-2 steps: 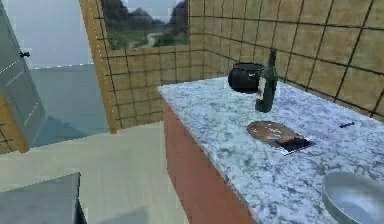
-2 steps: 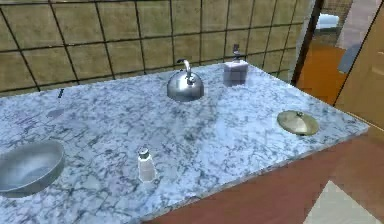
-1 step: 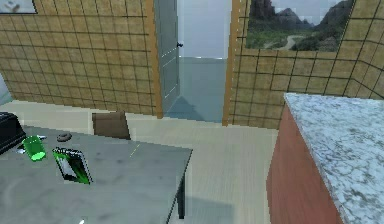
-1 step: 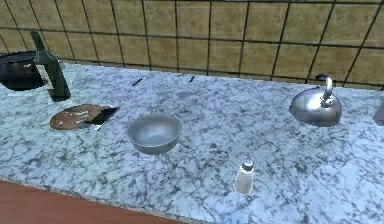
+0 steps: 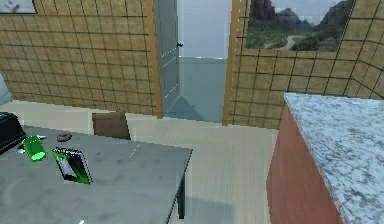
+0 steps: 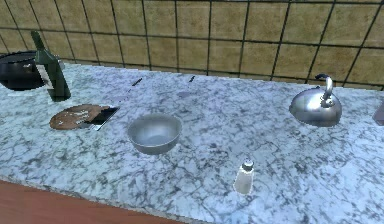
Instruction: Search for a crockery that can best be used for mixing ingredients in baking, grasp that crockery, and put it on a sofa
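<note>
**Desk:** What's on the worktop beside you?

**Me:** In the arm side view I count 1 grey bowl, upright on the marble counter, left of the view's middle. That's the mixing crockery. There's also 1 metal kettle well apart on the view's right, and 1 small white bottle near the bowl, lower and to its right. I see 1 brown plate near the bowl's left with something dark lying across its rim. At the far left stand 1 dark bottle and 1 black pan.

**Desk:** Jaws?

**Me:** I cannot tell how they stand.

**Desk:** And ahead?

**Me:** 1 grey table carrying 1 green thing and 1 dark flat thing. There's 1 chair behind it, 1 doorway in the tiled wall — and 1 landscape picture to its right.
</note>
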